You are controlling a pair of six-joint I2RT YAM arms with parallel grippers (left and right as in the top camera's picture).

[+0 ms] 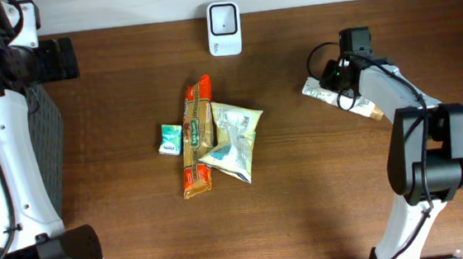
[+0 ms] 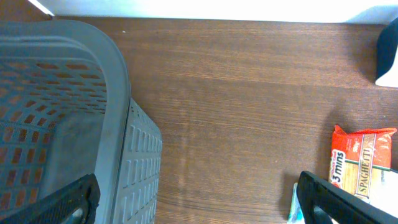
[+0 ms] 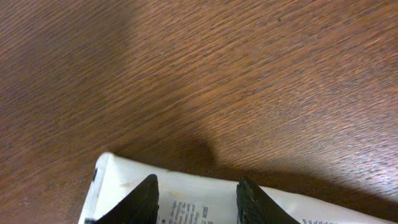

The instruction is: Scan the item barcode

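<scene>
A white tube with printed text lies flat on the brown table at the right. In the right wrist view the tube [image 3: 118, 180] fills the bottom edge. My right gripper [image 1: 334, 80] [image 3: 197, 182] hovers right over it, open, its two dark fingertips [image 3: 149, 193] a little apart with the tube's surface showing between them. The white barcode scanner [image 1: 223, 28] stands at the back centre, well to the left of the tube. My left gripper [image 1: 64, 58] [image 2: 199, 202] is open wide at the far left, with nothing in it.
A grey mesh basket [image 1: 45, 127] [image 2: 74, 68] sits at the left edge under the left arm. In the middle lie an orange spaghetti pack [image 1: 197, 136] [image 2: 360, 155], a pale green bag [image 1: 234, 142] and a small teal packet [image 1: 170, 139].
</scene>
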